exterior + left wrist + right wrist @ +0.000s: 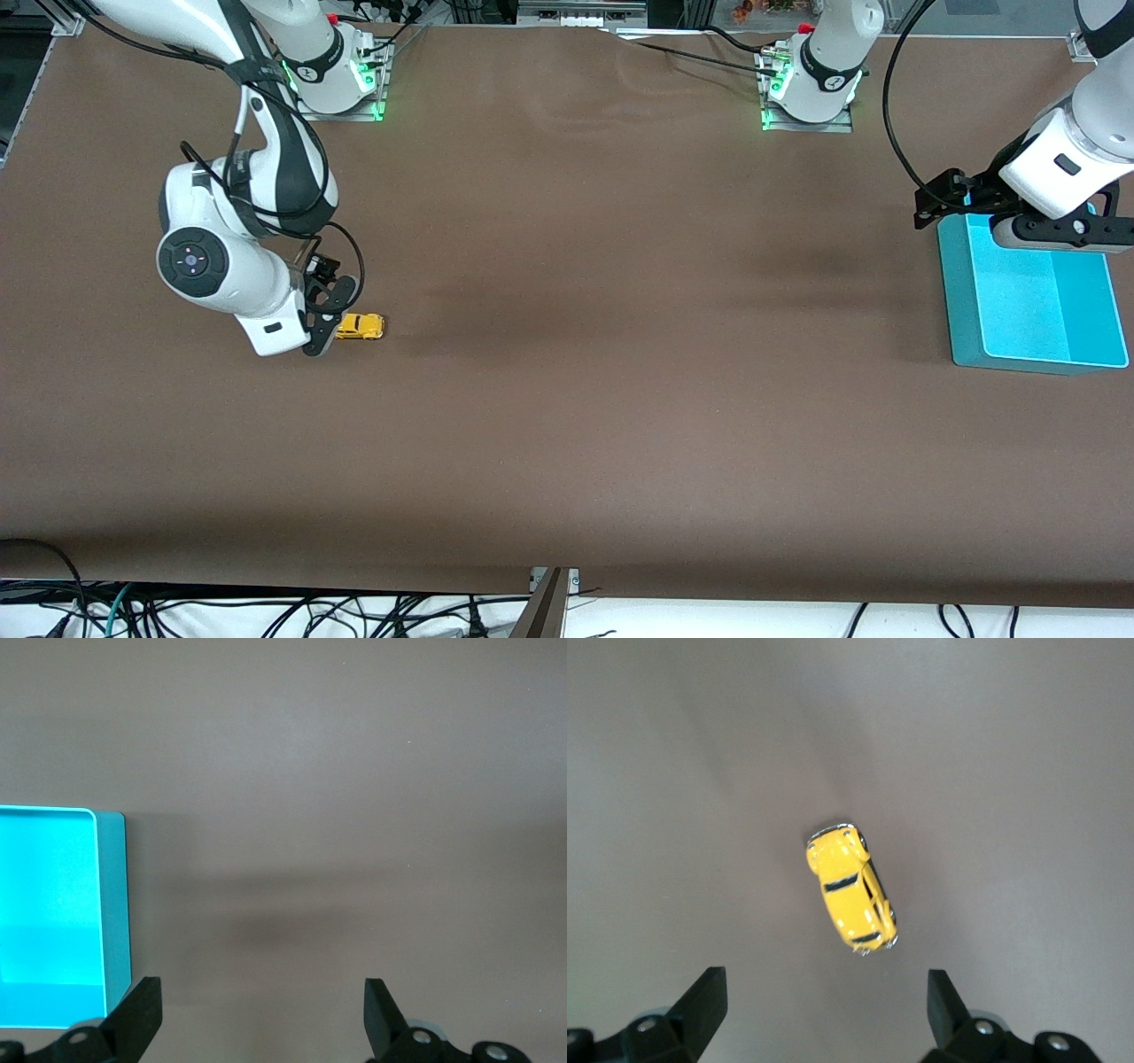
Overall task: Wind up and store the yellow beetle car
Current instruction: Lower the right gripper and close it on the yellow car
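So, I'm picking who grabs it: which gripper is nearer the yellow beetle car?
Right. The right gripper, open, hangs right beside the yellow beetle car; the left gripper, open, waits over the blue tray at the left arm's end.

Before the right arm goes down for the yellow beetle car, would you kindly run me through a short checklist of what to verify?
1. Right gripper open, fingers apart: ok.
2. Yellow beetle car free on the table, wheels down, nothing touching it: ok.
3. Car squared to the jaws: not ok, it lies at a slant between them.
4. Gripper centred over the car: not ok, the car sits ahead of the fingertips.
5. Turquoise tray empty where visible: ok.
6. Left gripper open, waiting over the tray's edge: ok.
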`<state>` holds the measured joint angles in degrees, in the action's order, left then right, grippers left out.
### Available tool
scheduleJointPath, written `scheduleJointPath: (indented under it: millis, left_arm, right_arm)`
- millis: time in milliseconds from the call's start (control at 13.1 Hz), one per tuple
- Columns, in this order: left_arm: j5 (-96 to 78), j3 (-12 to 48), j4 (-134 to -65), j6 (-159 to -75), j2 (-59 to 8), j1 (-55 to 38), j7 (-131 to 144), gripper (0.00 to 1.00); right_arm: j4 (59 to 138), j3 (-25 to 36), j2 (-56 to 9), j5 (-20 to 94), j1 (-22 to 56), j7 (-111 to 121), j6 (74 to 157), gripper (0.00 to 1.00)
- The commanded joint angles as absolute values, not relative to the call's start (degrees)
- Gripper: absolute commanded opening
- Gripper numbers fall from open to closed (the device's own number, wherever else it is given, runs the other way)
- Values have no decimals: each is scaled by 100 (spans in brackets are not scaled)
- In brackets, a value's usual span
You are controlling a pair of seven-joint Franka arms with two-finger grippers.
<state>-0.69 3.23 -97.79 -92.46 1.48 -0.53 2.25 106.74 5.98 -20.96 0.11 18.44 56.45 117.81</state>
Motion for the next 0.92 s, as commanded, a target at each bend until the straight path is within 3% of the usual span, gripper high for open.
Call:
scheduleJointPath:
  millis: [0, 383, 842]
  left_arm:
    - [-97, 352, -9650, -9141, 105, -26, 290, 100]
    - [-97, 352, -9650, -9141, 105, -26, 290, 100]
    - [-97, 360, -9650, -9141, 105, -26, 281, 100]
  right_arm:
    - [11371, 580, -1916, -9, 1819, 6265, 12618, 100]
    - [12216, 580, -2012, -9, 1819, 7057, 14244, 99]
    - [12453, 571, -2338, -9, 1819, 7506, 15116, 93]
